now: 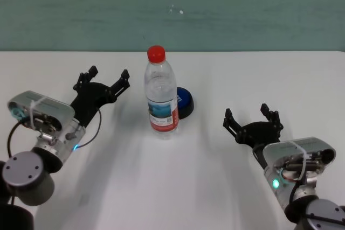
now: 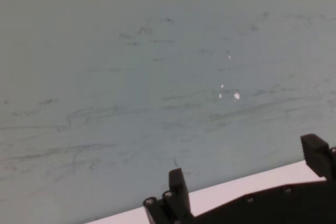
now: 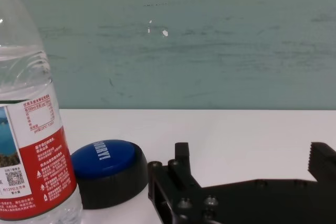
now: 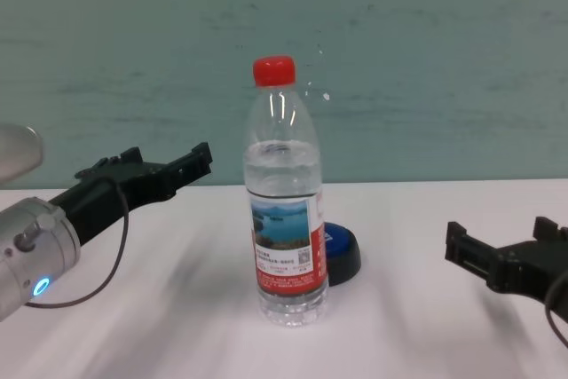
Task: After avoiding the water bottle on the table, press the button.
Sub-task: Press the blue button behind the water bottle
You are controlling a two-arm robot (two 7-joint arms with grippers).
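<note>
Button [image 1: 185,102] sits just behind the upright water bottle [image 1: 161,94] mid-table, so we should swing the right gripper [image 1: 253,118], jaws spread and empty, around the bottle's right side, while the left gripper [image 1: 103,80], seemingly also spread, hovers clear.

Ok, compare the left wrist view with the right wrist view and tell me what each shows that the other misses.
Only the left wrist view: the left pincer, open, aimed at the wall with nothing in front of it. Only the right wrist view: the water bottle, the blue button just behind it, and the right pincer, open. Both share the teal wall and a strip of the white table.
</note>
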